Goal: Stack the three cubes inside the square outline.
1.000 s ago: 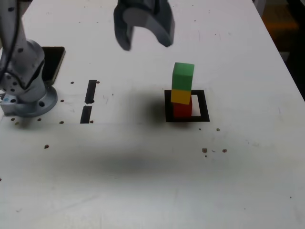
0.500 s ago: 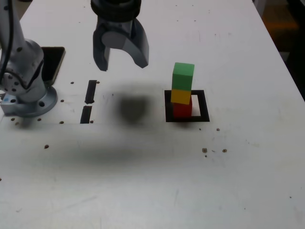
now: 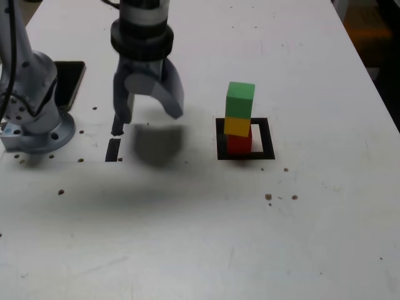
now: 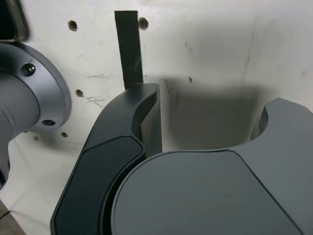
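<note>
Green-on-yellow-on-red plastic cube tower (image 3: pixel 239 124) stands off-centre over the black square outline's (image 3: pixel 267 139) edge; a nudge could topple it; grey gripper (image 3: pixel 147 106) hangs apart, empty

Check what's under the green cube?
The green cube sits on the yellow cube, which sits on the red cube inside the square outline. Contact faces are hidden.

We take this for a robotics lab: a drilled white tabletop (image 3: pixel 187 250), taped black marks (image 3: pixel 119 120), a bolted arm base (image 3: pixel 37 134)
</note>
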Tool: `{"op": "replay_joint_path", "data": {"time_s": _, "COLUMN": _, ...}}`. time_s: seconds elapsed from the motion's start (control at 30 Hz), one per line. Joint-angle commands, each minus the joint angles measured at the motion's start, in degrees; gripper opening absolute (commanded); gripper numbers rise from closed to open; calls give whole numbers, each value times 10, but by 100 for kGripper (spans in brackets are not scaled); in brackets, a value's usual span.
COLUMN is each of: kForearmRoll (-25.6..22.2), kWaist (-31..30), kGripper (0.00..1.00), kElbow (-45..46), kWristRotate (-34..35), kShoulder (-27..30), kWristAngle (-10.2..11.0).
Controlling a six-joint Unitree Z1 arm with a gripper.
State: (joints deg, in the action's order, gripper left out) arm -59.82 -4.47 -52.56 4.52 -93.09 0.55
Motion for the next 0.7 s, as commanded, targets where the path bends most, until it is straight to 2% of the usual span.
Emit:
{"op": "replay_joint_path", "data": {"time_s": 0.0, "kForearmRoll": 16, "kWaist": 1, "kGripper": 77, "kElbow": 10, "kWristRotate": 1, "kShoulder": -1, "kWristAngle": -3}}
{"op": "replay_joint_path", "data": {"time_s": 0.2, "kForearmRoll": 44, "kWaist": 1, "kGripper": 77, "kElbow": 32, "kWristRotate": 1, "kShoulder": -5, "kWristAngle": -5}}
{"op": "replay_joint_path", "data": {"time_s": 0.67, "kForearmRoll": 67, "kWaist": 1, "kGripper": 77, "kElbow": 54, "kWristRotate": 1, "kShoulder": -9, "kWristAngle": -8}}
